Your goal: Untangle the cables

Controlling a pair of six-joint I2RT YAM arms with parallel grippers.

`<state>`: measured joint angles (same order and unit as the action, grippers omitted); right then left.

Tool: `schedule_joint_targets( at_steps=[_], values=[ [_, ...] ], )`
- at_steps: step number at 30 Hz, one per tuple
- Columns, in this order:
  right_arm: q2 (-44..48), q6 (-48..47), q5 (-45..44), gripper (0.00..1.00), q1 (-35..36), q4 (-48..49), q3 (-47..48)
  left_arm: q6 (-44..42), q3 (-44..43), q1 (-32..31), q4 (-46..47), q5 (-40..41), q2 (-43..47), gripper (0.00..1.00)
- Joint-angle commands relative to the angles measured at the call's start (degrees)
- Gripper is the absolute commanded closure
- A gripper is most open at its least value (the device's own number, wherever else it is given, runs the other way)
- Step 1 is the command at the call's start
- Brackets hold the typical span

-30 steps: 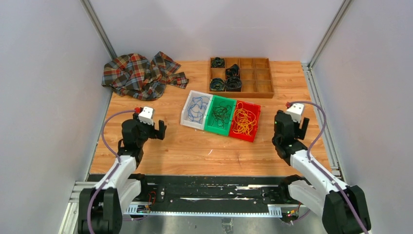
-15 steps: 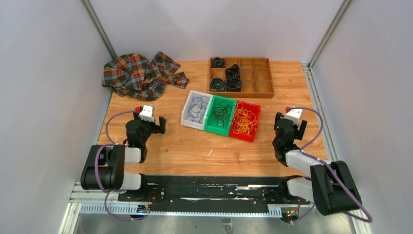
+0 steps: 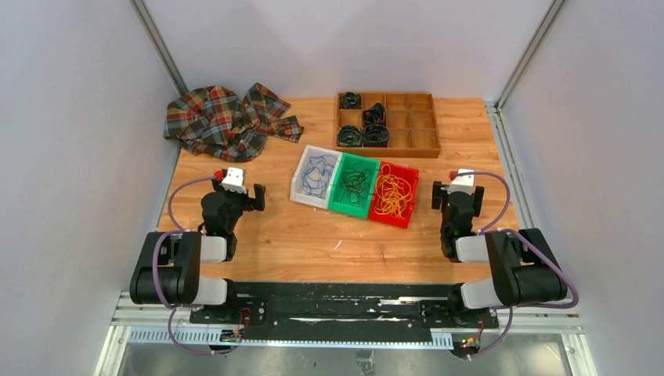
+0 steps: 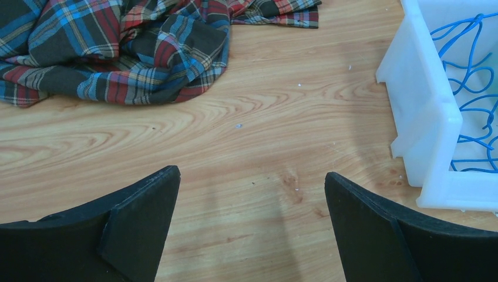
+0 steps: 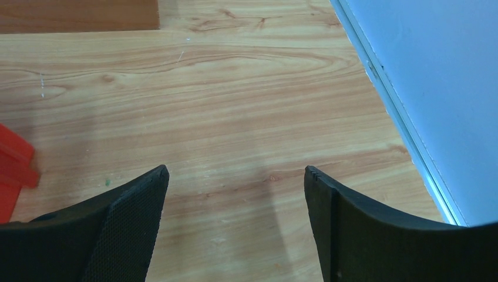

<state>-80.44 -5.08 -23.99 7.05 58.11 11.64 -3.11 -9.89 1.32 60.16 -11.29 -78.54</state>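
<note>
The cables lie sorted in three bins mid-table: blue cables [image 3: 316,174] in a white bin [image 3: 298,193], black cables [image 3: 356,184] in a green bin [image 3: 344,207], and yellow-orange cables [image 3: 391,194] in a red bin [image 3: 395,219]. My left gripper [image 3: 232,202] sits low at the left, open and empty, well short of the white bin [image 4: 423,111] and the blue cables [image 4: 470,94]. Its jaws [image 4: 252,176] hover over bare wood. At the right, my right gripper [image 3: 458,200] is open and empty over bare wood [image 5: 236,171], beside the red bin's corner [image 5: 12,170].
A crumpled plaid cloth [image 3: 223,121] lies at the back left [image 4: 117,53]. A wooden divided tray [image 3: 407,137] with thick black coiled rolls [image 3: 362,135] stands at the back. The side wall and its metal rail [image 5: 405,135] run close to my right gripper.
Both arms have moved their grippers slightly forward, the right one last. The right gripper has shifted slightly left and opened a little wider. The bins and cables have not moved.
</note>
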Motion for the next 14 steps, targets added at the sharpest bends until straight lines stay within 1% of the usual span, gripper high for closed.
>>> schedule_joint_targets(
  at_steps=[1,8,14],
  values=[
    [0.3,0.4,1.5,0.15,-0.9,1.1,0.6,-0.3,-0.4,-0.2,3.4,0.9,0.1,0.02],
    [0.1,0.4,1.6,0.15,-0.8,1.0,0.8,-0.4,-0.4,-0.2,3.4,0.8,0.1,0.02],
    [0.2,0.7,3.7,0.14,-1.9,0.7,0.8,-0.4,-0.3,-0.2,3.4,0.9,0.1,0.02]
  ],
)
